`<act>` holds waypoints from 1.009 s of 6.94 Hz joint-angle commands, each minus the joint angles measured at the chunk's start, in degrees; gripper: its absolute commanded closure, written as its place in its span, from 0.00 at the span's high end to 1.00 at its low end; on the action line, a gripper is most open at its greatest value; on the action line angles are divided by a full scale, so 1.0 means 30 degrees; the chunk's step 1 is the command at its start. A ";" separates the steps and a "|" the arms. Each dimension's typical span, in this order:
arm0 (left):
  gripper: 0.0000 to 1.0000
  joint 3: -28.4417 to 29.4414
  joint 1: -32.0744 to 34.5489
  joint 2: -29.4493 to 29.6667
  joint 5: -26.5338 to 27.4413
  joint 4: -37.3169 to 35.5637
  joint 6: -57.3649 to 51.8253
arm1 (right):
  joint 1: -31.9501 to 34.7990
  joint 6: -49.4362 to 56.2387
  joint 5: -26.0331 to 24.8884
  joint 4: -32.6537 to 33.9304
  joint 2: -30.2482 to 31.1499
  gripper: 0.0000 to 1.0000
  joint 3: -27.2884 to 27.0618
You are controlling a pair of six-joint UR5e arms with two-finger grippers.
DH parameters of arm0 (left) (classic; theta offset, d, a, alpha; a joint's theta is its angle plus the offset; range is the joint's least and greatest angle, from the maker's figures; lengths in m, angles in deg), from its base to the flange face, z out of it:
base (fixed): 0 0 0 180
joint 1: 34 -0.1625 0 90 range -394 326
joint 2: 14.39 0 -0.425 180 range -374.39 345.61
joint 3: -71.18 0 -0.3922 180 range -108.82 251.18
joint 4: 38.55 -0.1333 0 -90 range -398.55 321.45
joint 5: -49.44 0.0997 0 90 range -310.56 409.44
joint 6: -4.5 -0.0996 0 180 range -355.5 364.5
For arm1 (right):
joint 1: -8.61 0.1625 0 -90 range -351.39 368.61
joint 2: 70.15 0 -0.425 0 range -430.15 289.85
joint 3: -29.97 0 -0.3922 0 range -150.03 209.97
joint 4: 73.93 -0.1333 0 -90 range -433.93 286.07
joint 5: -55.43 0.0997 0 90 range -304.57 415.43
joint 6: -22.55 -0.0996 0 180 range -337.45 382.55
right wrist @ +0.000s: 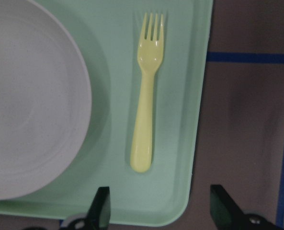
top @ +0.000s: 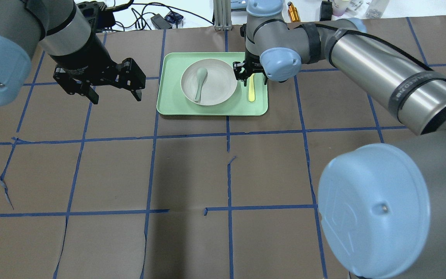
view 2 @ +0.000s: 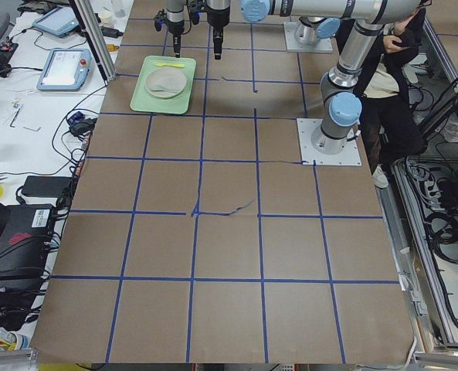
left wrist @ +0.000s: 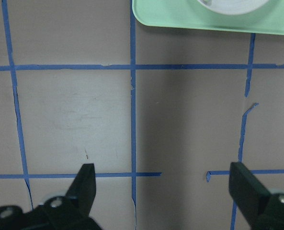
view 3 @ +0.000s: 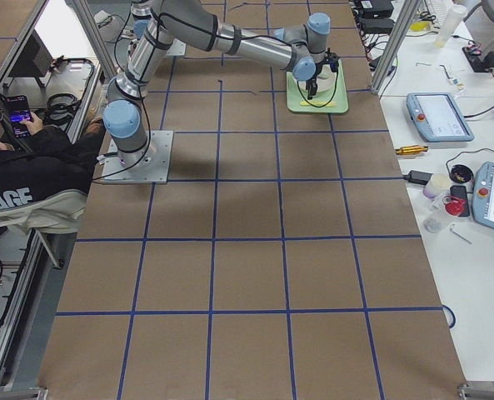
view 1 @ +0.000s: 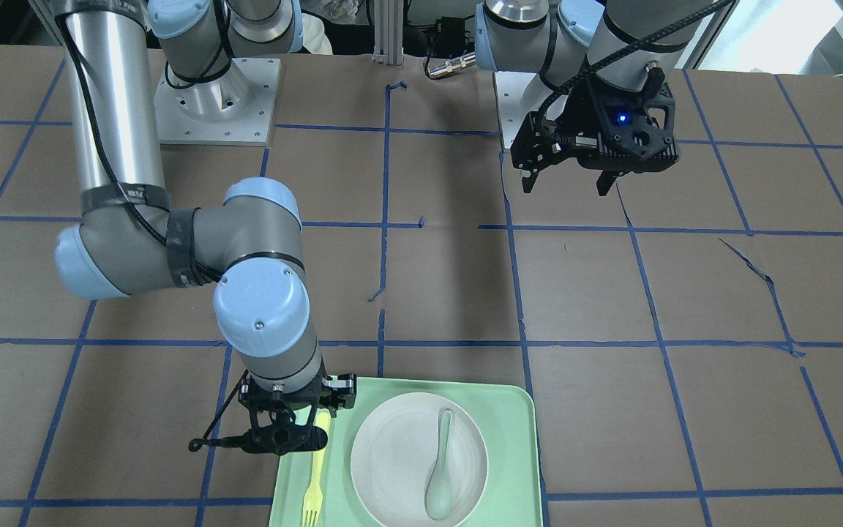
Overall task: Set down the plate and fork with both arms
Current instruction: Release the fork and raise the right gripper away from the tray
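The off-white plate (view 1: 399, 468) sits in the mint-green tray (view 1: 509, 439) with a pale spoon (view 1: 440, 476) lying in it. The yellow fork (view 1: 313, 476) lies flat in the tray beside the plate, and also shows in the right wrist view (right wrist: 145, 96). My right gripper (view 1: 297, 438) is open and empty and hangs just above the fork's handle end (top: 251, 91). Its jaws straddle that end in the wrist view (right wrist: 158, 206). My left gripper (top: 115, 97) is open and empty, above bare table to the side of the tray (left wrist: 163, 182).
The table is brown board marked with a blue tape grid (top: 227, 133). The tray stands near the far table edge, with cables and small items (top: 157, 19) beyond it. A person (view 3: 22, 158) sits off the table near the robot bases.
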 commanded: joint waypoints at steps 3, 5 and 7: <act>1.00 0.0057 0.0000 -0.0029 0.0000 0.0071 0.0000 | -0.1344 0.1009 0.0191 -0.6178 0.8594 1.00 -0.1268; 1.00 0.0028 0.0000 -0.0029 0.0000 0.0129 0.0000 | -0.1520 0.1039 -0.0070 -0.6295 0.9573 1.00 -0.1386; 1.00 0.0058 0.0000 -0.0029 0.0000 0.0129 0.0029 | -0.1317 0.0894 -0.0102 -0.6824 0.9607 1.00 -0.1416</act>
